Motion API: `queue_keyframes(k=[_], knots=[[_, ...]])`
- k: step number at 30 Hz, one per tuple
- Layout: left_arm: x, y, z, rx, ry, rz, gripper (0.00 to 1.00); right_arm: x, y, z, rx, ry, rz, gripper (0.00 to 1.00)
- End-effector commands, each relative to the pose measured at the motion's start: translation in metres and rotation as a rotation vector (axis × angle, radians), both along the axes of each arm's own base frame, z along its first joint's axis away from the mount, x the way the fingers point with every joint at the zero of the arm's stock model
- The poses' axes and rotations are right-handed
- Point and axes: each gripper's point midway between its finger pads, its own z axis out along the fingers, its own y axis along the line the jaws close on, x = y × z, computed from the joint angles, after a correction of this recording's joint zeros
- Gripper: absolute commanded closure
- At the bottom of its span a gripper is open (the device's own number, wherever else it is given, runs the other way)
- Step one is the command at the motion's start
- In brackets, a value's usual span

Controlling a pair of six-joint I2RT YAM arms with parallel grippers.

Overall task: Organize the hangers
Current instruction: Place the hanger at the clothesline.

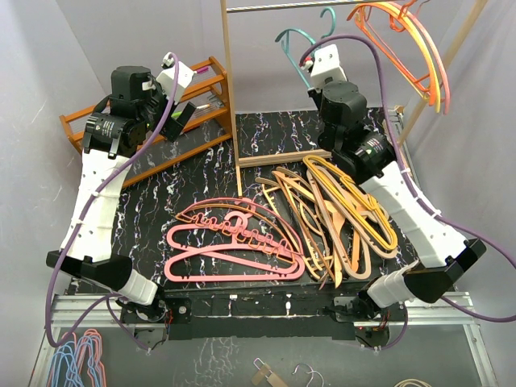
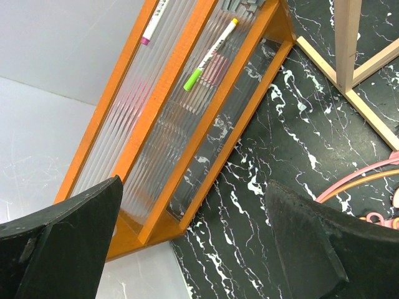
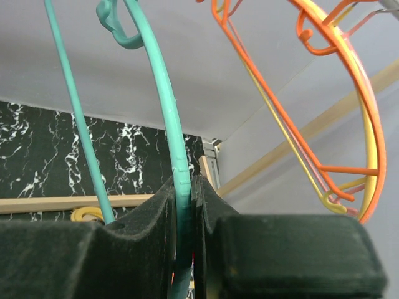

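**Op:** Where is the teal one?

**Me:** It's in the right gripper (image 3: pixel 185 205). The jaws are pressed onto one sloped arm of the teal hanger (image 3: pixel 163 99). That arm runs steeply up out of the pads with the hook end on top, up by the metal rail (image 1: pixel 290 7). I can't tell from either view whether the hook is over the rail yet.

**Op:** Any room along the rail?

**Me:** The orange and yellow hangers (image 3: pixel 370 118) hang to the right of it, near but not touching. The frame post (image 1: pixel 230 97) stands off to the left. I judge the gap between them to be the slot. The risk I see is the hanger swinging into the orange ones.

**Op:** And the left side?

**Me:** The left gripper (image 2: pixel 194 184) is spread wide and holds nothing. It hovers above the shelf rack (image 2: pixel 206 118), well apart from the rail, so the right arm is much the nearer.

**Op:** What about the surface?

**Me:** The table (image 1: pixel 161 210) is black and marbled. The pink hangers (image 1: pixel 234 242) lie flat at its centre, with the tan and yellow pile (image 1: pixel 322 218) beside them on the right. I reckon there is plenty left to hang.
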Motion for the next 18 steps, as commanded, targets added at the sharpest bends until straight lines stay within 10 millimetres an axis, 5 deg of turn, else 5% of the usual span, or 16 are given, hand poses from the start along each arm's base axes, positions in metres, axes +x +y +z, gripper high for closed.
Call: queue_keyframes(k=[1,9,18], knots=[[-0.005,0.002,0.007,-0.019,-0.017,0.001,0.03,-0.013,-0.020,0.061,0.081,-0.190,-0.006,0.92],[-0.005,0.001,0.004,-0.015,-0.006,-0.005,0.03,-0.025,-0.046,0.074,0.068,-0.270,-0.042,0.92],[-0.006,0.000,0.004,-0.017,-0.007,-0.010,0.03,0.000,-0.064,0.085,0.083,-0.303,-0.029,0.92]])
